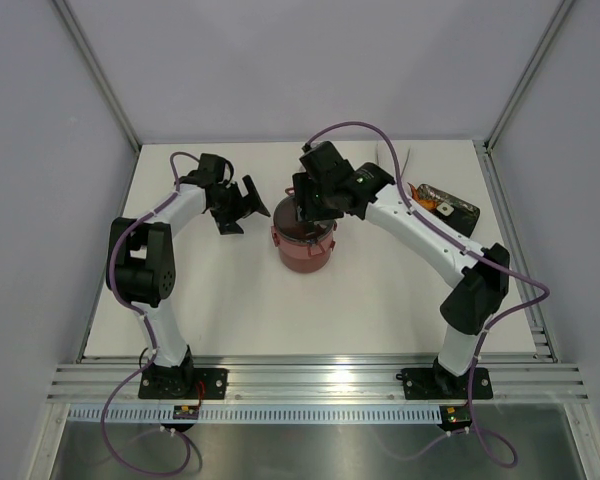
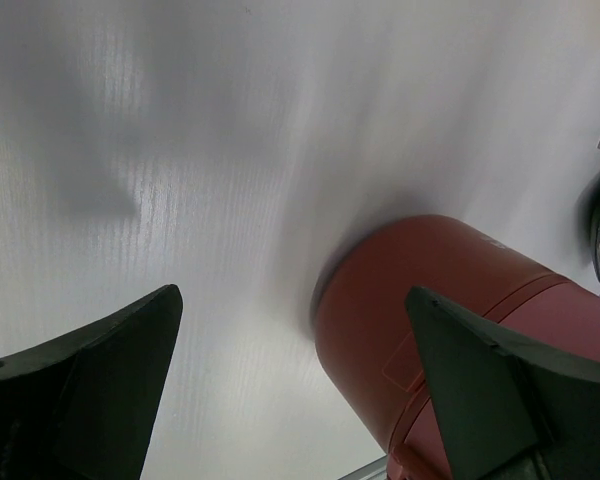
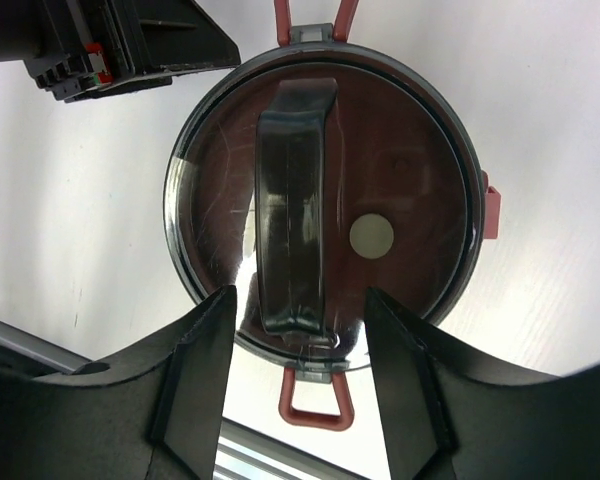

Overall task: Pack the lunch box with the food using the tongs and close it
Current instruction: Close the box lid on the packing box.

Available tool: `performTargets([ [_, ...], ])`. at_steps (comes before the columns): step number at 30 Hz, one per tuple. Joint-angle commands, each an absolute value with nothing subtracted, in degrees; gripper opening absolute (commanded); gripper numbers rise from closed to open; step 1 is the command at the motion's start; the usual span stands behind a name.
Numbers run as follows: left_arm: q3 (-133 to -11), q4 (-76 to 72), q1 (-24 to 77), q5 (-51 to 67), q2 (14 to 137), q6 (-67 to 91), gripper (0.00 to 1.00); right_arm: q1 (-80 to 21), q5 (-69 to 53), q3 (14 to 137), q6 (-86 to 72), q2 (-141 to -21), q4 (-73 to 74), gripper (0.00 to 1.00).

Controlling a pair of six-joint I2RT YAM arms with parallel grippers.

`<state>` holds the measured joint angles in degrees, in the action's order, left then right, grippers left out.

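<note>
The lunch box (image 1: 305,247) stands stacked and upright near the middle of the bench (image 1: 380,300), its grey lid (image 3: 410,130) seated on top with a stiff arched handle (image 3: 292,200) across it. The right claw (image 3: 300,300) hangs just over the lid, released, its fingers (image 3: 200,370) either side of the handle's near end with gaps showing. The left claw (image 2: 292,292) is spread wide beside the box's maroon wall, touching nothing. The box looks rigid, fairly weighty with steel inside, and smooth-sided, so probably slippery. The handle seems the sure hold, while the red latches (image 3: 315,405) look small and would need a precise pinch. Whether they are fastened I cannot tell.
</note>
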<state>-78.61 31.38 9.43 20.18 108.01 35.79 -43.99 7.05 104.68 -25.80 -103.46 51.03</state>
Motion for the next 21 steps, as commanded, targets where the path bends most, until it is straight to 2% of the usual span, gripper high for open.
performTargets([
  [1, -78.8, 29.4, 9.8, 22.4, 105.9, 36.3, 0.99, -44.6, 8.2, 104.3, -26.3, -99.7, 52.2, 0.60],
  [8, -78.8, 29.4, 10.6, 22.8, 106.5, 36.4, 0.99, -44.9, 6.8, 100.4, -27.1, -98.7, 51.9, 0.67],
  [21, -79.1, 29.3, 11.0, 23.1, 106.6, 36.4, 0.99, -48.1, 4.7, 102.9, -27.0, -101.3, 51.4, 0.66],
])
